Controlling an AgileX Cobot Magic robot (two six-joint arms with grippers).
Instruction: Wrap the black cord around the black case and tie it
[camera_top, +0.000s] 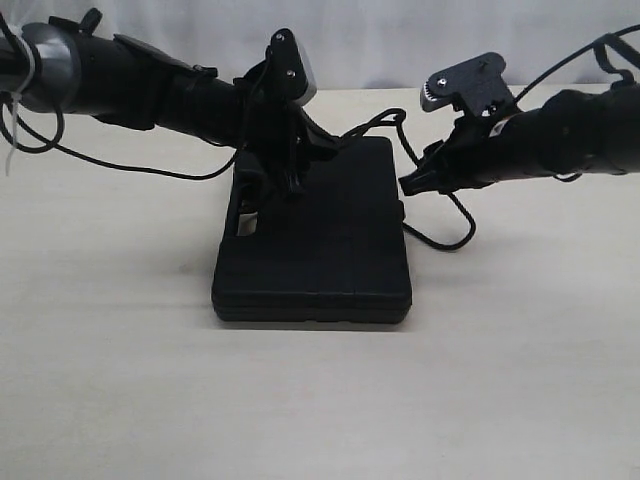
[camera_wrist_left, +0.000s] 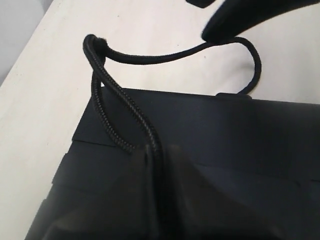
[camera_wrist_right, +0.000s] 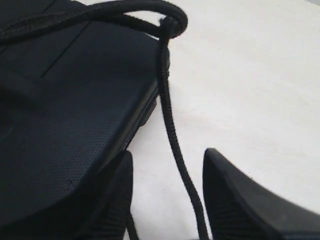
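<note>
Here, from the exterior camera, the black case (camera_top: 320, 250) lies flat on the pale table (camera_top: 320, 400), roughly in the middle. My left gripper (camera_top: 290, 178) hangs over its far left part, near the handle cutout. My right gripper (camera_top: 408, 185) sits just beside the case's right edge. The black cord (camera_top: 445, 247) runs across the far end of the case and drops into a loose loop on the table to the right of it.

Through my left wrist camera, my left gripper (camera_wrist_left: 152, 155) is pinched closed on the black cord (camera_wrist_left: 117, 107). Two strands rise out from between my fingers (camera_wrist_left: 110, 200) to a knot (camera_wrist_left: 95, 45) beyond the corner of the black case (camera_wrist_left: 225, 125). From the knot, one strand arcs across the table (camera_wrist_left: 45, 110) and curls back toward the case's edge.

Through my right wrist camera, my right gripper (camera_wrist_right: 167, 155) stands with its jaws apart. The black cord (camera_wrist_right: 167, 100) passes loosely between my fingers (camera_wrist_right: 240, 200) without being squeezed. It climbs alongside the rim of the black case (camera_wrist_right: 65, 100) to a bend at the corner, then turns across the lid. The table (camera_wrist_right: 250, 75) is under the cord.
</note>
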